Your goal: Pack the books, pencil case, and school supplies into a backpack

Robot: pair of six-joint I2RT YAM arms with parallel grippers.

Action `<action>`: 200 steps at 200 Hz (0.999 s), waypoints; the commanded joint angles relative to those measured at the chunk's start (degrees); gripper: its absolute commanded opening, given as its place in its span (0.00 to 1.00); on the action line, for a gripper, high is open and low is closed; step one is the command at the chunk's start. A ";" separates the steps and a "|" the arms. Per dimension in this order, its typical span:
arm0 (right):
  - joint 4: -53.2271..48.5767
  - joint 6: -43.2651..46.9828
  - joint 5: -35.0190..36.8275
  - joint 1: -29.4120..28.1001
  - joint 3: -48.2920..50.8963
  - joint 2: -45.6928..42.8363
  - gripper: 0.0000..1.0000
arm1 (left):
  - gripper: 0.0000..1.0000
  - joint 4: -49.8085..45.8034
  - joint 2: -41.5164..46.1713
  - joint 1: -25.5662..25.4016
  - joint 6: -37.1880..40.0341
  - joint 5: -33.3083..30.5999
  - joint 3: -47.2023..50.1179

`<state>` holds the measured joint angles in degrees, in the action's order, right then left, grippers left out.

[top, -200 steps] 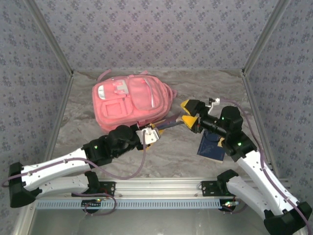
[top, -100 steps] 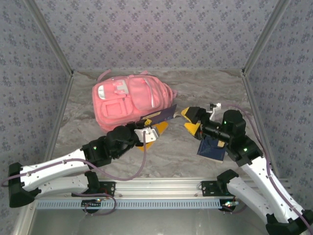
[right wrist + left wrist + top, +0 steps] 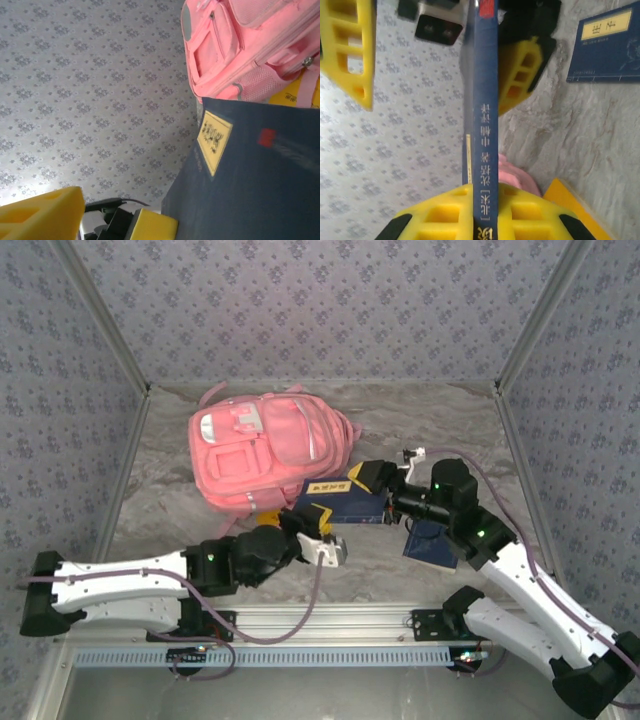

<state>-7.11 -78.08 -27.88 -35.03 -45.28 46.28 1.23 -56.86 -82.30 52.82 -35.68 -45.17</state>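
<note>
My left gripper is shut on the spine end of a dark navy book, held off the table just in front of the pink backpack. The book's cover with its yellow label faces the right wrist camera. My right gripper stands open astride the book's far end, one finger close against it, the other well off. A second navy book lies flat on the table. A yellow-orange book lies by the backpack.
The backpack lies flat at the back left with its front pockets up. Patterned walls close in the back and both sides. Bare marbled tabletop shows in front of the held book.
The left arm has pulled back and turned the navy book from edge-up to cover-up. The right gripper has come left over the book's far end and its jaws have narrowed a little.
</note>
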 commanded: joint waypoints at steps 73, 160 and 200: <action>-4.49 11.24 2.27 -1.32 -1.20 -3.54 0.33 | 0.00 9.55 -3.73 -4.15 14.50 -7.02 2.77; -5.08 16.19 5.35 0.77 0.04 -6.16 0.00 | 0.47 7.69 -3.11 -4.53 8.20 -9.71 5.44; -13.57 22.92 13.54 2.04 1.35 -7.62 0.00 | 0.67 -6.99 4.43 3.91 -21.53 4.37 0.09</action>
<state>-16.16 -61.28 -20.56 -33.78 -43.90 39.68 2.55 -57.67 -83.11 52.12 -40.88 -40.75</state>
